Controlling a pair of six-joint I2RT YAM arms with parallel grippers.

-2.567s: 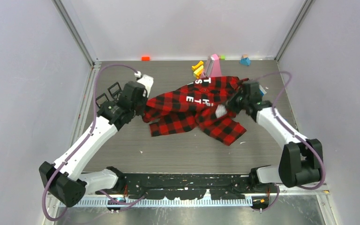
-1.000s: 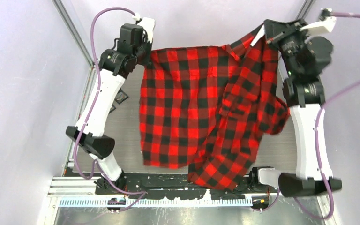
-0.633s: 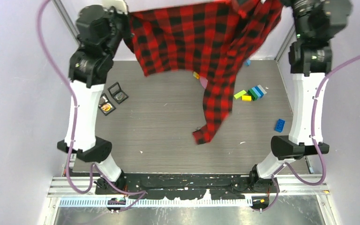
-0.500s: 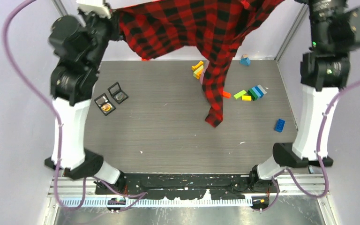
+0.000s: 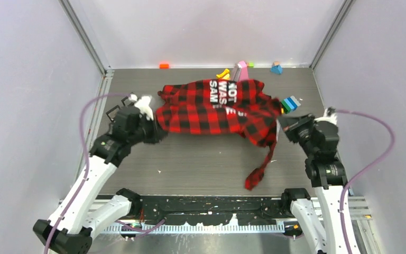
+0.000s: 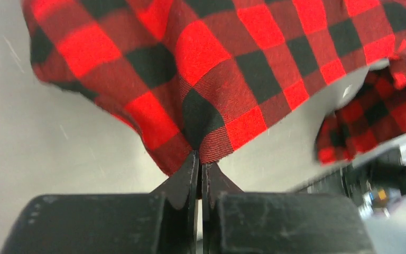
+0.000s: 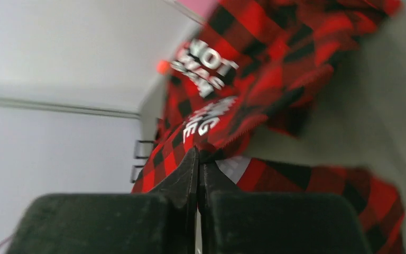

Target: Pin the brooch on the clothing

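The red-and-black check flannel shirt (image 5: pixel 217 108) is held up over the middle of the table, white lettering face up near its far edge. One sleeve (image 5: pixel 258 169) trails toward the near edge. My left gripper (image 5: pixel 157 129) is shut on the shirt's left edge (image 6: pixel 201 143). My right gripper (image 5: pixel 281 126) is shut on the shirt's right edge (image 7: pixel 211 151). Both hold the cloth well above the table. No brooch shows in any view.
Small coloured blocks lie along the far edge: orange (image 5: pixel 164 65), yellow (image 5: pixel 223 74), blue (image 5: pixel 276 68), and a striped one (image 5: pixel 291 103) beside the shirt. A pink box (image 5: pixel 240 70) stands behind the shirt. A black case (image 5: pixel 112 111) peeks out by the left arm.
Both arms have come down from high above the table. The shirt, which hung stretched between them, is now held lower over the table with its lettering up.
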